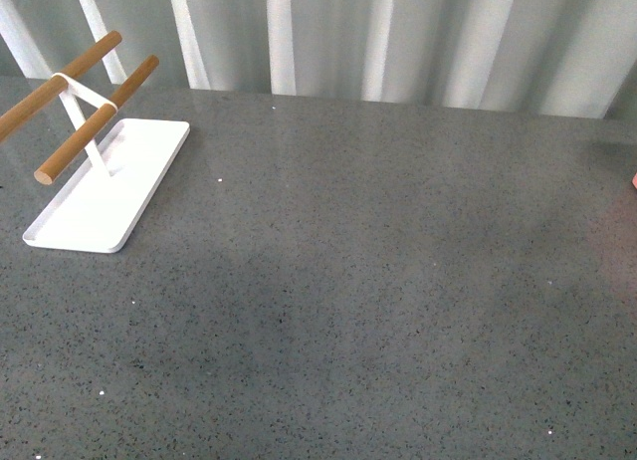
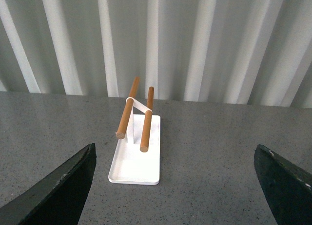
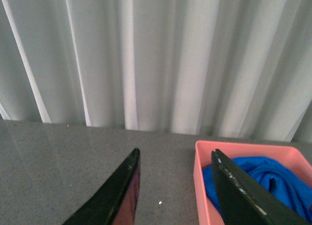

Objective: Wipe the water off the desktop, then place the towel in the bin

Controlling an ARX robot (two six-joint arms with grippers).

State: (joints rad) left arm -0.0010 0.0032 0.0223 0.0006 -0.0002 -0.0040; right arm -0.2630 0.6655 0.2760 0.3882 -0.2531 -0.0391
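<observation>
The far side is being closed off by a pale pleated curtain (image 1: 398, 42), and soft daylight is being let through its folds.

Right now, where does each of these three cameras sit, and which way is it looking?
Front view: on the robot's body, looking down across the desktop toward the curtain; no arm shows.
Left wrist view: on the left arm, facing the white tray with its wooden rack; the left gripper frames it, open.
Right wrist view: on the right arm, facing the pink bin holding the towel; the right gripper shows.
Front and left wrist views share the tray.
</observation>
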